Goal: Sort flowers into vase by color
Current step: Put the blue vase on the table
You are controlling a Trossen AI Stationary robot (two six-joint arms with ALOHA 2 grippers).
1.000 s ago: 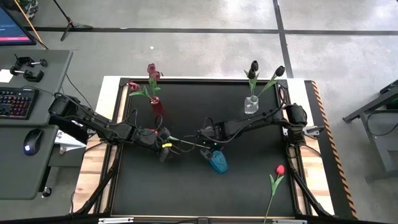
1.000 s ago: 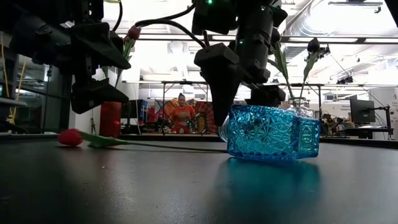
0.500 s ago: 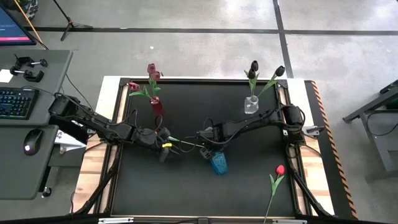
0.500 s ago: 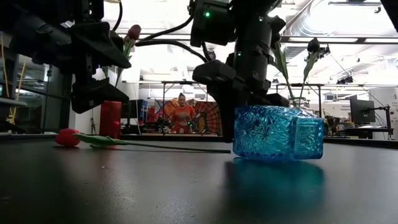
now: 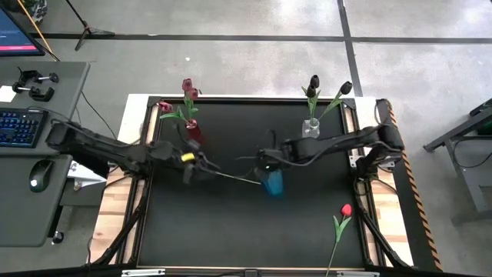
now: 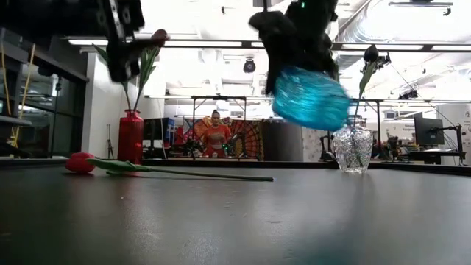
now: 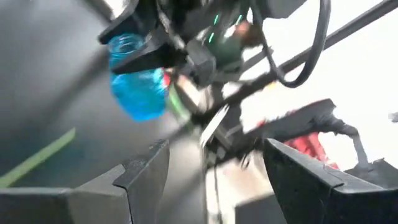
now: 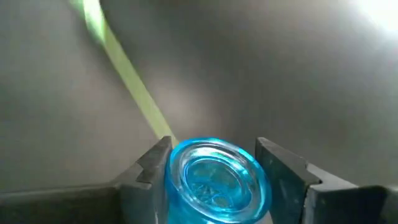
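table [image 5: 231,223]: we see a black mat, with both arms reaching in over its middle.
right gripper [image 8: 214,163]: we have it clamped on the rim of the blue vase [image 6: 310,98], which hangs tilted in the air above the mat, clear of the surface.
left gripper [image 7: 211,168]: we hold it spread wide with nothing between the fingers, raised near the red vase [image 5: 193,131].
red vase: upright at the back left, holding pink-maroon tulips [image 5: 187,90].
clear vase [image 5: 310,128]: upright at the back right, holding two near-black tulips [image 5: 314,81].
red tulip on mat [image 6: 79,163]: lying flat, its stem running toward the middle, under the blue vase.
second red tulip [image 5: 345,210]: lying near the front right corner, well apart.
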